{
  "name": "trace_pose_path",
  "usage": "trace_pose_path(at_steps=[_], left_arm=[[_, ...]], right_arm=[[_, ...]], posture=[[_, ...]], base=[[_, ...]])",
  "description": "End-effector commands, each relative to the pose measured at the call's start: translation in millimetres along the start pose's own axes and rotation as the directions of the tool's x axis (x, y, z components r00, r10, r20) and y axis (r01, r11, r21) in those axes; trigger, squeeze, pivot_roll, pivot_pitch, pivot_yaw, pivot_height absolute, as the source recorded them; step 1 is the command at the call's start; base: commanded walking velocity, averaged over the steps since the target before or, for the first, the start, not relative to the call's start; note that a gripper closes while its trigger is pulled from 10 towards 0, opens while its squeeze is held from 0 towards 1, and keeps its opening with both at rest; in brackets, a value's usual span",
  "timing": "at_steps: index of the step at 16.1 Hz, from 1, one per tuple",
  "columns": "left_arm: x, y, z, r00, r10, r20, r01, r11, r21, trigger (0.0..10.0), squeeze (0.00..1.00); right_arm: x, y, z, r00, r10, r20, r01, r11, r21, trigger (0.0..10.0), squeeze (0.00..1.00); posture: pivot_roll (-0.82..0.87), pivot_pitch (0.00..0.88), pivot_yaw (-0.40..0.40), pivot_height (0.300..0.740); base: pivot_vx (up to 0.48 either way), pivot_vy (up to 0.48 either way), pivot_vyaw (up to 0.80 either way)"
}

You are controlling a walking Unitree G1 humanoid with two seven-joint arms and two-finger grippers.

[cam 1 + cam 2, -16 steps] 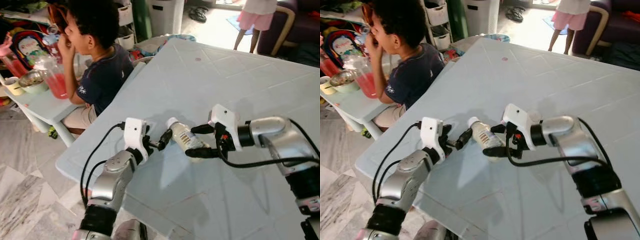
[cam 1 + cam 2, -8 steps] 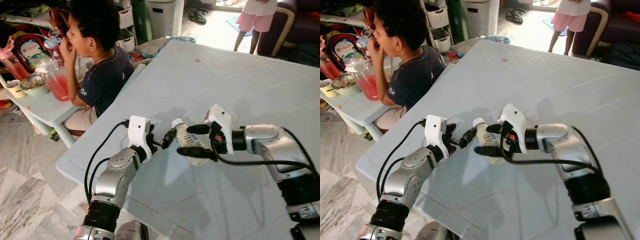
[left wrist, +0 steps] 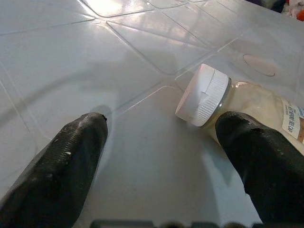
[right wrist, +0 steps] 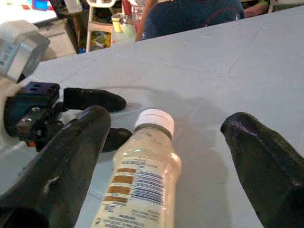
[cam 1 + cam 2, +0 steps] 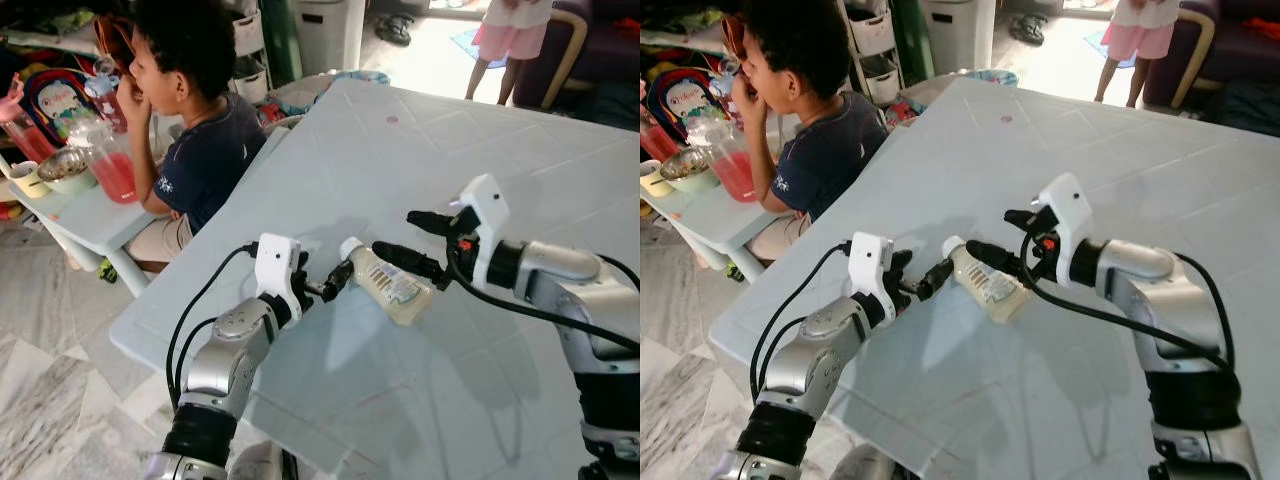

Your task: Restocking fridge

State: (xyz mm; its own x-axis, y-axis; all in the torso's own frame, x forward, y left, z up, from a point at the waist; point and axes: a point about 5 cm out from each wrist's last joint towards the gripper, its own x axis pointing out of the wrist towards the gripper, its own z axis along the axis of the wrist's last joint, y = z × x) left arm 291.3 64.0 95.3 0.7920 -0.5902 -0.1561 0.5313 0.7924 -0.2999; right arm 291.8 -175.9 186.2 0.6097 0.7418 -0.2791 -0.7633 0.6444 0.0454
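Both grippers (image 5: pixel 338 281) (image 5: pixel 408 238) spread, flanking tilted bottle (image 5: pixel 388 284).

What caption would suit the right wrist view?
Open right tool around a white-capped bottle on the table, left tool beside its cap.

Head views look down; wrist views close on bottle (image 3: pixel 247 102).

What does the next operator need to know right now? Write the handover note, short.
Left gripper: open, at the white cap of the bottle.
Right gripper: open, one finger over the bottle's body, not clamped.
Bottle: lying on its side on the pale blue table, label up, between both grippers.
Person seated beside the table.
Done: both grippers positioned.
Left: grasp, lift, carry to fridge.
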Motion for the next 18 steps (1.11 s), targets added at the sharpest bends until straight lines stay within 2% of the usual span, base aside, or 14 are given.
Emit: trace_pose_path(at_steps=[1, 3, 4, 7, 8, 10, 12, 13, 15, 16, 17, 18], left_arm=[[0.9, -0.2, 2.7, 1.000, -0.012, -0.003, 0.012, 1.000, 0.006, 10.0, 0.00], [1.9, -1.4, 4.1, 1.000, -0.018, 0.001, 0.018, 1.000, 0.006, 10.0, 0.00], [2.1, -2.0, 4.3, 1.000, -0.018, 0.003, 0.018, 1.000, 0.005, 10.0, 0.00], [0.7, -2.4, 3.3, 1.000, -0.013, 0.006, 0.013, 1.000, 0.002, 10.0, 0.00], [0.1, -1.9, 3.0, 1.000, -0.011, 0.005, 0.011, 1.000, 0.003, 10.0, 0.00], [0.3, -1.0, 4.0, 1.000, -0.010, 0.007, 0.010, 1.000, 0.008, 10.0, 0.00], [1.1, 0.0, 5.2, 1.000, -0.007, 0.009, 0.007, 1.000, 0.013, 10.0, 0.00], [1.4, 0.1, 5.6, 1.000, -0.007, 0.011, 0.007, 1.000, 0.015, 10.0, 0.00], [1.3, 0.4, 5.9, 1.000, -0.006, 0.011, 0.006, 1.000, 0.019, 10.0, 0.00], [-0.5, 2.2, 5.4, 1.000, -0.003, 0.009, 0.003, 0.999, 0.037, 10.0, 0.00], [-2.4, 5.1, 5.8, 1.000, 0.012, 0.015, -0.013, 0.999, 0.051, 10.0, 0.00], [-6.1, 11.3, 7.6, 0.998, 0.051, 0.034, -0.053, 0.997, 0.061, 10.0, 0.00]], right_arm=[[-4.5, 2.7, -3.0, 1.000, 0.021, -0.021, -0.020, 0.999, 0.047, 10.0, 1.00], [-11.3, 8.0, -16.0, 0.991, 0.102, -0.081, -0.087, 0.982, 0.170, 10.0, 1.00], [-14.6, 11.3, -24.8, 0.984, 0.143, -0.104, -0.111, 0.958, 0.264, 10.0, 1.00], [-12.7, 19.2, -33.4, 0.976, 0.188, -0.113, -0.139, 0.929, 0.344, 10.0, 1.00], [-10.0, 22.8, -34.7, 0.974, 0.205, -0.097, -0.155, 0.913, 0.378, 10.0, 1.00], [-6.5, 28.9, -29.7, 0.971, 0.237, -0.039, -0.196, 0.875, 0.443, 10.0, 0.91], [-2.0, 32.4, -28.1, 0.968, 0.247, 0.040, -0.231, 0.819, 0.525, 10.0, 0.89], [-3.2, 32.2, -29.1, 0.970, 0.237, 0.044, -0.224, 0.818, 0.529, 10.0, 0.89], [-10.4, 26.0, -34.8, 0.983, 0.181, -0.024, -0.144, 0.853, 0.502, 10.0, 0.86], [-20.5, 18.9, -34.4, 0.989, 0.091, -0.119, -0.032, 0.905, 0.424, 10.0, 0.60], [-25.1, 15.0, -31.4, 0.990, 0.023, -0.142, 0.031, 0.927, 0.373, 10.0, 0.00], [-29.9, 11.5, -26.5, 0.990, -0.043, -0.138, 0.084, 0.947, 0.309, 10.0, 0.00]], posture=[[-0.08, 0.080, 0.101, 0.740], [-0.08, 0.079, 0.096, 0.740], [-0.08, 0.078, 0.091, 0.740], [-0.07, 0.075, 0.086, 0.740], [-0.07, 0.074, 0.087, 0.740], [-0.07, 0.072, 0.088, 0.740], [-0.07, 0.071, 0.088, 0.740], [-0.07, 0.070, 0.089, 0.740], [-0.07, 0.071, 0.090, 0.740], [-0.08, 0.073, 0.089, 0.740], [-0.08, 0.075, 0.091, 0.740], [-0.09, 0.078, 0.094, 0.740]], base=[[0.000, 0.000, 0.00], [0.000, 0.000, 0.00], [0.000, 0.000, 0.00], [0.000, 0.000, 0.00], [0.000, 0.000, 0.00], [0.000, 0.000, 0.00], [0.000, 0.000, 0.00], [0.000, 0.000, 0.00], [0.000, 0.000, 0.00], [0.000, 0.000, 0.00], [0.000, 0.000, 0.00], [0.000, 0.000, 0.00]])
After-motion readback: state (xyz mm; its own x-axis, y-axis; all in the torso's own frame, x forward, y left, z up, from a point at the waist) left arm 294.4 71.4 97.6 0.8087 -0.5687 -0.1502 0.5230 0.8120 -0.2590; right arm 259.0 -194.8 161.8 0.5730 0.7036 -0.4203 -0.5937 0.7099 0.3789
